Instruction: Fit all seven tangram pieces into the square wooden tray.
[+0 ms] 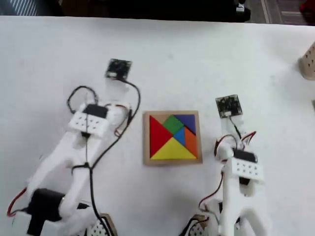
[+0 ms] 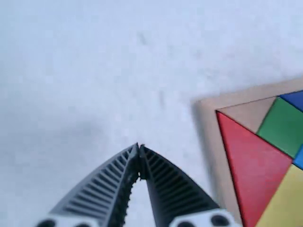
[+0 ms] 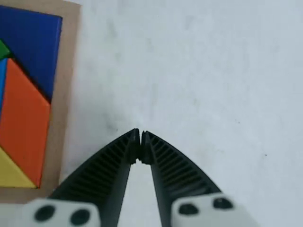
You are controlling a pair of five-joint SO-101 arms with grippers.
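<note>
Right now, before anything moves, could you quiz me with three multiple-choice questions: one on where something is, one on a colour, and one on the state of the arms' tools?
1. Where does the wooden tray lie?
A. between the left arm and the right arm
B. on a chair
C. atop a box

2. What colour is the large triangle on the tray's side toward the left arm?
A. purple
B. red
C. white

3. How are the left tool and the right tool?
A. both wide open
B. one clamping a piece
C. both shut, empty

Answers:
1 A: the high view shows it on the table with an arm on each side.
2 B: red fills that side.
3 C: in each wrist view the tips meet with nothing between.
</note>
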